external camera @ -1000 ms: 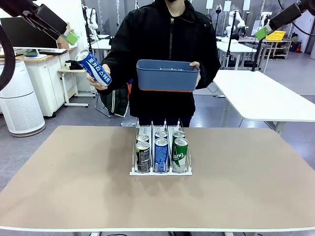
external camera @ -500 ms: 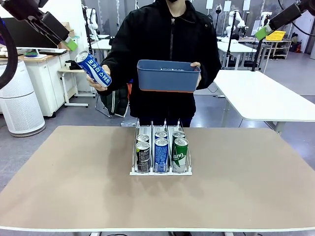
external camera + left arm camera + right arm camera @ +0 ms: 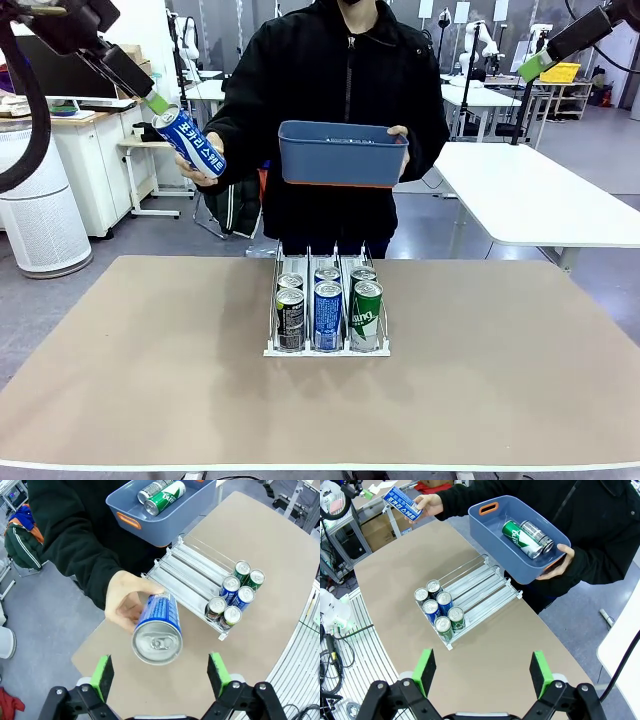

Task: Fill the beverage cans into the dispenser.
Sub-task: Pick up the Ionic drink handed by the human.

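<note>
A person at the far side holds out a blue-and-white beverage can (image 3: 191,141) (image 3: 157,627) in one hand, tilted, its silver top pointing at my left gripper (image 3: 153,97) (image 3: 160,675). That gripper is open, its green pads either side of the can's top with gaps on both sides. The dispenser (image 3: 327,350) (image 3: 186,574) (image 3: 481,592) stands mid-table with several cans (image 3: 328,312) at the front of its three lanes. My right gripper (image 3: 534,66) (image 3: 483,672) hangs open and high at the right, holding nothing.
The person's other hand holds up a blue plastic bin (image 3: 342,155) (image 3: 517,567) above the table's far edge. In it lie a green can (image 3: 512,532) and a silver can (image 3: 536,533). Bare tabletop (image 3: 150,370) surrounds the dispenser.
My left gripper has come down and to the right, up to the top of the can the person holds out. The person's hands, the bin and the right arm stay as they were.
</note>
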Motion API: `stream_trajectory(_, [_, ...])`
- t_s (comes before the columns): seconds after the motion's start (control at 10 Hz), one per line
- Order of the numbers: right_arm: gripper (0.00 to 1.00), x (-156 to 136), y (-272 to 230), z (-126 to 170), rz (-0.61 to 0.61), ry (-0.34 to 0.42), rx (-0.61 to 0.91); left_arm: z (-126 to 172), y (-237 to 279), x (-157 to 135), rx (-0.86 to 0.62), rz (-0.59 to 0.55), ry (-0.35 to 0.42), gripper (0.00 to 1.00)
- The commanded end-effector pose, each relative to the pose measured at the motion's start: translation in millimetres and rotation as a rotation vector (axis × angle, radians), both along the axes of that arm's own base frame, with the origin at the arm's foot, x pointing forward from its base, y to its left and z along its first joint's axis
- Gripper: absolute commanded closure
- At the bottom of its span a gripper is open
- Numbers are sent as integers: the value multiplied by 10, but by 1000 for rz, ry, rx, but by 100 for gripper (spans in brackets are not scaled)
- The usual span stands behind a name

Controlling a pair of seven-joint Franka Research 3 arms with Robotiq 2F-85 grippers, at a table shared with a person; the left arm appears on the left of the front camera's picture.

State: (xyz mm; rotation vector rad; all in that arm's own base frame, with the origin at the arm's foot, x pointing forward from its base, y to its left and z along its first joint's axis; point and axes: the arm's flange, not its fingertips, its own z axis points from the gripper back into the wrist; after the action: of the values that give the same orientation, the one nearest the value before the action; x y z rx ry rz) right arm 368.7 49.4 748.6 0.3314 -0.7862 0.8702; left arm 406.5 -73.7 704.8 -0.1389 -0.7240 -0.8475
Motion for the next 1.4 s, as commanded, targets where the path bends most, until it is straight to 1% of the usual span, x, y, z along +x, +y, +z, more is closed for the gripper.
stream_trajectory(0.0, [0,10,-9,-7,3,1,10,29,75,133,2,-46,-23,0])
stream_trajectory(0.1, [0,10,-9,-7,3,1,10,18,68,163,6,-67,-39,0])
stream_trajectory(0.4, [0,10,-9,-7,3,1,10,-46,67,235,-19,-130,-11,0])
stream_trajectory(0.7, [0,10,-9,-7,3,1,10,-113,0,338,-13,-160,3,0])
stream_trajectory(0.9, [0,10,-9,-7,3,1,10,-222,-57,395,9,-168,20,0])
stream_trajectory(1.3, [0,10,-9,-7,3,1,10,-378,-56,456,-37,-182,62,0])
